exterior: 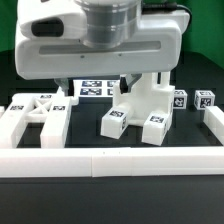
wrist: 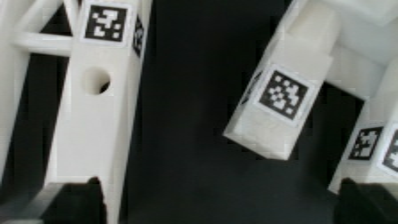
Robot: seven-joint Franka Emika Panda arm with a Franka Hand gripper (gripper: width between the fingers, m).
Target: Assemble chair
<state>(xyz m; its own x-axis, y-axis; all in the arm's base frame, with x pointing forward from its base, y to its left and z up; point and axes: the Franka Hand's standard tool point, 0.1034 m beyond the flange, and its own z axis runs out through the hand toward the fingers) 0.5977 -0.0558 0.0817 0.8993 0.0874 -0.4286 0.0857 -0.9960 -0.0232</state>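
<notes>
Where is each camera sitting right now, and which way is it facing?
Exterior view: low beside the table, facing across the border rail at the chair parts; the arm's white housing fills the top.
Wrist view: on the wrist, facing down onto the table; the pincer shows as blurred tips.
Shared: tagged white chair parts.

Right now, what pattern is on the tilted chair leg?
A black-and-white square tag on the white chair leg; sharpest in the wrist view.
</notes>
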